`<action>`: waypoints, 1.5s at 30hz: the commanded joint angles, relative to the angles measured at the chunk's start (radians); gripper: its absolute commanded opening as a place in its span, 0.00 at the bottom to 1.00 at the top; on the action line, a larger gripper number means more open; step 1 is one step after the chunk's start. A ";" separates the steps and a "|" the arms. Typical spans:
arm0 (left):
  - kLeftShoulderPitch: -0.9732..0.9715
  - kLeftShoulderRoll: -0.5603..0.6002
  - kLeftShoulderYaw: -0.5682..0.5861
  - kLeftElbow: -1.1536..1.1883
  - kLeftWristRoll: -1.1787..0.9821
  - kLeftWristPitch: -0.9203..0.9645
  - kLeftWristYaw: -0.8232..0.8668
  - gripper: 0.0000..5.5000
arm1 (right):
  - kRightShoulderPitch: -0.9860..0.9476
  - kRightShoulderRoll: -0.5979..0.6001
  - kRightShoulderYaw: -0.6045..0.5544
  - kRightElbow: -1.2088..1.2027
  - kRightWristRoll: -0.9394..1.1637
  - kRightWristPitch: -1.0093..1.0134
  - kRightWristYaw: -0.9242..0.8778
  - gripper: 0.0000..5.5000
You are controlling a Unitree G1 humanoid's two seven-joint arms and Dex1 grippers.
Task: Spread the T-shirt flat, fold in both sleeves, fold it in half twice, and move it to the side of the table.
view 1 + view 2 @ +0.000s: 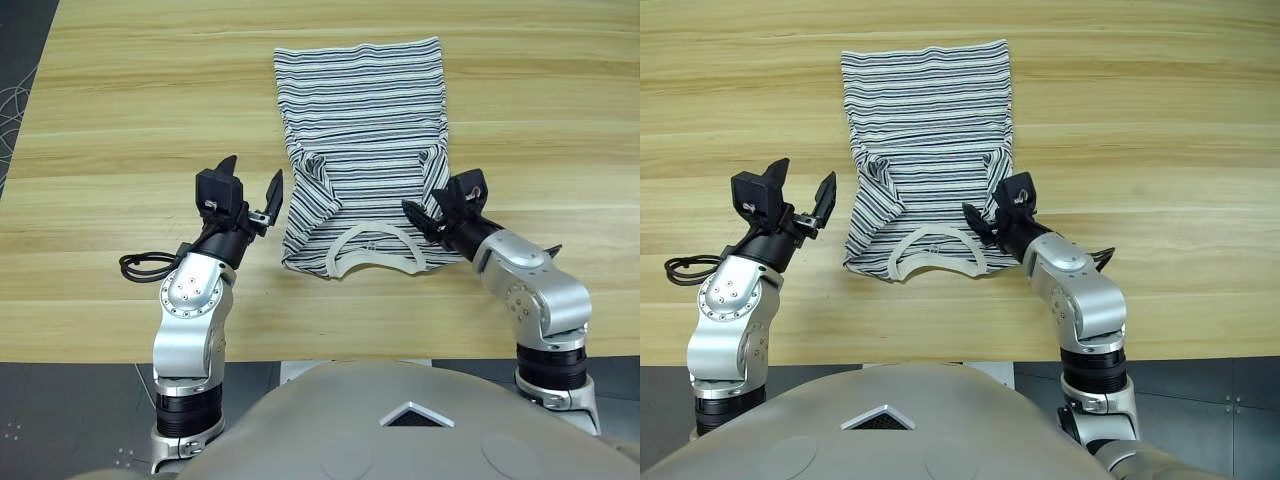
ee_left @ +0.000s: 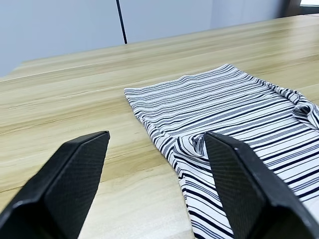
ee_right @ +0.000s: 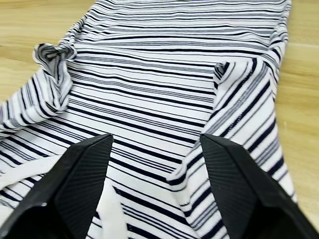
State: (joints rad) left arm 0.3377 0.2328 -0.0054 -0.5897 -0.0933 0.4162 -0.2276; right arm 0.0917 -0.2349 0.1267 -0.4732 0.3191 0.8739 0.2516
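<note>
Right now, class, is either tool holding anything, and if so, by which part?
Nothing is held. The left tool stands open over the table beside the T-shirt; the right tool stands open over the T-shirt, not clamped on it.

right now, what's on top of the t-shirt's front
The left sleeve and right sleeve lie folded in on the T-shirt. Fabric under them and table beneath are hidden.

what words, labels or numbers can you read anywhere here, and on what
No readable text anywhere.
Black-and-white striped cotton T-shirt: stripes only, no print.
Tiny mark inside its white ribbed collar: too small to read.
Light wooden table: plain grain, no labels.
</note>
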 commanded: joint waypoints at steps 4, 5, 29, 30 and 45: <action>-0.014 -0.032 0.035 -0.007 -0.132 0.140 -0.021 0.64 | -0.083 0.013 -0.181 -0.025 0.122 0.042 0.020 0.71; -0.018 -0.051 0.064 -0.015 -0.213 0.221 -0.027 0.64 | -0.118 0.005 -0.256 -0.004 0.183 0.107 0.027 0.71; -0.061 0.017 0.230 0.107 -0.573 0.886 0.012 0.64 | -0.148 -0.314 -0.215 0.231 0.293 0.504 0.248 0.71; -0.061 0.014 0.225 0.107 -0.574 0.886 0.013 0.64 | -0.144 -0.306 -0.216 0.216 0.297 0.518 0.242 0.71; -0.032 -0.002 0.179 0.085 -0.595 0.890 0.016 0.45 | -0.115 -0.289 -0.216 0.154 0.310 0.539 0.215 0.46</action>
State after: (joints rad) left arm 0.2674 0.2315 0.1925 -0.5330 -0.7042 1.2593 -0.2335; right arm -0.0415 -0.5296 -0.1020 -0.3229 0.6316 1.3838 0.4805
